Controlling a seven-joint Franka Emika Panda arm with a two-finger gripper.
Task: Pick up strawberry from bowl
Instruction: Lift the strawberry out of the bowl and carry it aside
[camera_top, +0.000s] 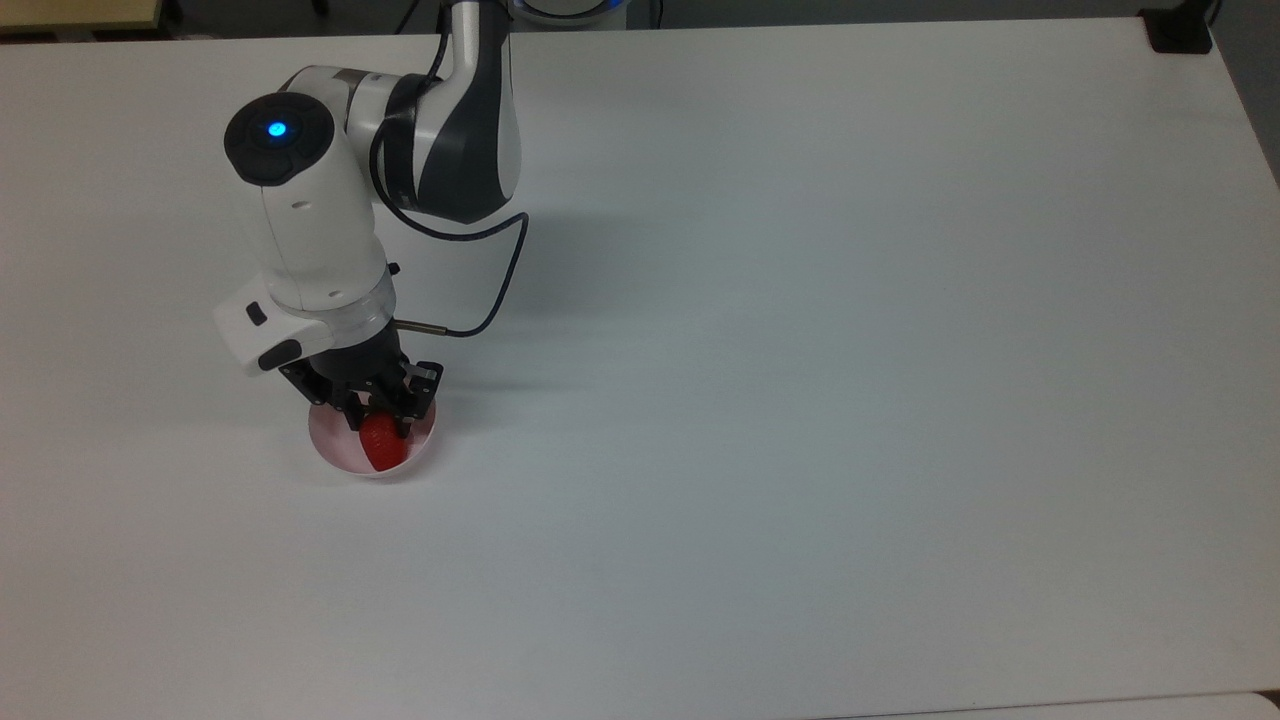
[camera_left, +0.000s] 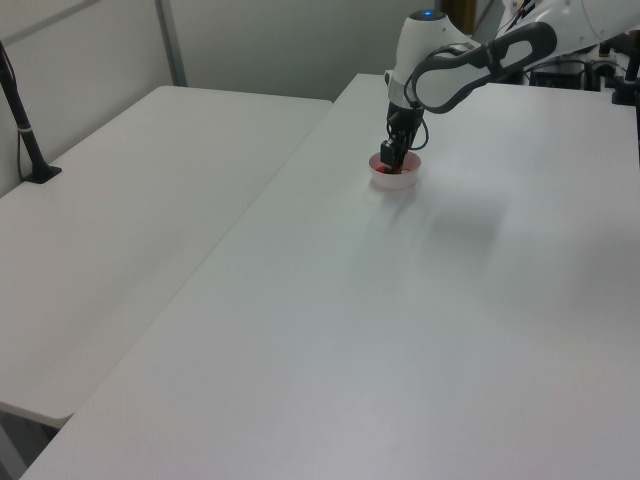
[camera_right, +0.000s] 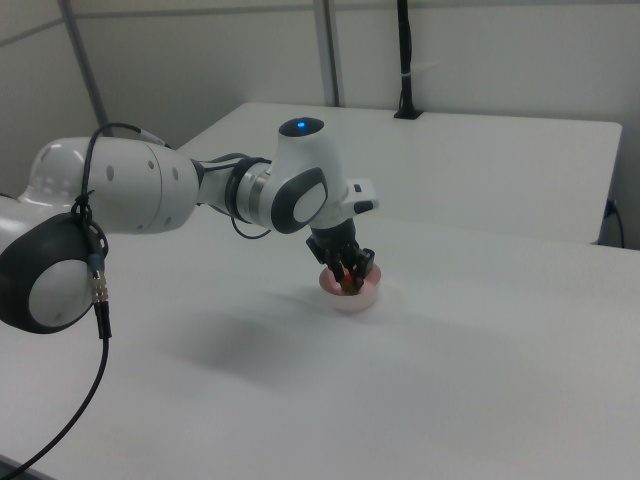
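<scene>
The small pale pink bowl (camera_top: 335, 456) sits on the white table at the top view's left. The red strawberry (camera_top: 383, 450) lies inside it, with its upper end between my fingers. My gripper (camera_top: 378, 424) reaches down into the bowl from above and is shut on the strawberry, with a dark finger pressed on each side. In the right view the gripper (camera_right: 347, 283) stands over the bowl (camera_right: 354, 301) with a bit of red strawberry (camera_right: 347, 289) between the fingers. In the left view the gripper (camera_left: 389, 166) hides most of the bowl's (camera_left: 400, 182) inside.
A black cable (camera_top: 500, 280) loops off the wrist over the table. A black clamp (camera_top: 1178, 30) sits at the top view's far right corner. A second white table (camera_left: 130, 200) with a black post (camera_left: 22, 115) adjoins on the left view's left.
</scene>
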